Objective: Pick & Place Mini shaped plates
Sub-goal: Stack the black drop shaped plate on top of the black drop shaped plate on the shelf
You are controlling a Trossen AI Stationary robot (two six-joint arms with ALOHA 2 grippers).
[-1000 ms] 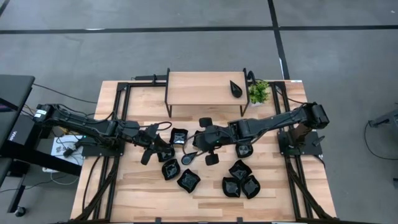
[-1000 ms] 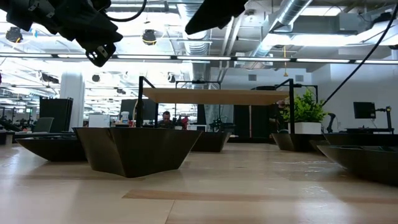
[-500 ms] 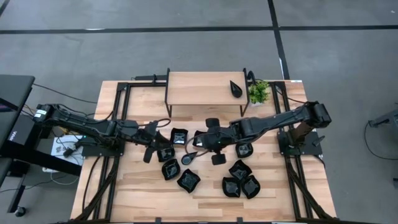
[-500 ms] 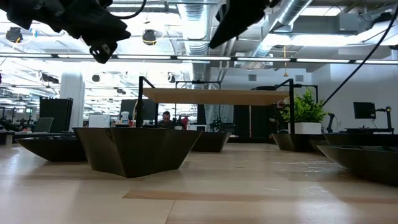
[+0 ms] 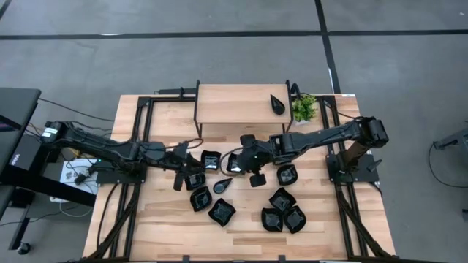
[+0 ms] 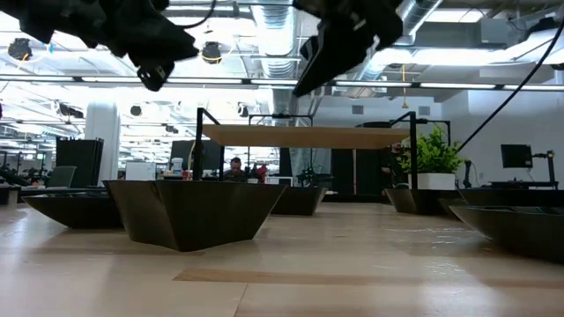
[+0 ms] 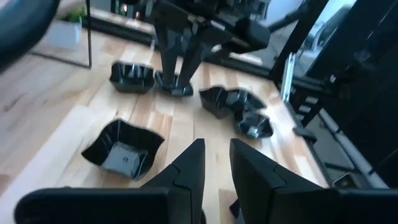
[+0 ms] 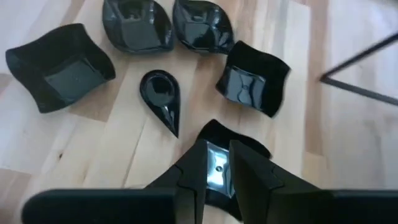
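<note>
table (image 5: 168,219): light wooden slatted top on a dark frame, seen whole from above.
shelf (image 5: 238,102): small raised wooden platform on thin dark legs at the far middle of the table; one glossy black teardrop dish (image 5: 277,104) lying on its right end.
plant (image 5: 304,108): small green potted plant just beside the shelf's right end.
mini shaped plates (image 5: 221,211): small glossy black dishes scattered over the middle of the table; a cluster of three (image 5: 284,212) touching one another toward the near right, a lone scalloped one (image 5: 287,174) beyond them, a teardrop plate (image 5: 222,185) near the centre, more squarish ones (image 5: 199,198) to the left.
same plates, right wrist view: teardrop plate (image 8: 163,97) flat on the wood among a wavy square dish (image 8: 60,66) to one side, another wavy square (image 8: 254,78) to the other and two leaf-like dishes (image 8: 166,23) beyond it, none touching the teardrop.
right gripper (image 5: 248,159): reaching in to the table's middle, over a dark square plate (image 8: 219,163); fingers (image 8: 193,171) drawn close with only a narrow slit between them, the plate's glossy floor showing through the slit; no plate seen clamped.
left gripper (image 5: 180,172): over the left-centre plates, beside the right gripper; fingers (image 7: 186,174) nearly together with a thin gap, nothing between them; a wavy square dish (image 7: 123,148) on the wood ahead of it.
low view: both grippers up off the table, left (image 6: 152,57) and right (image 6: 339,40); a broad black dish (image 6: 192,210) standing on the wood in front.
</note>
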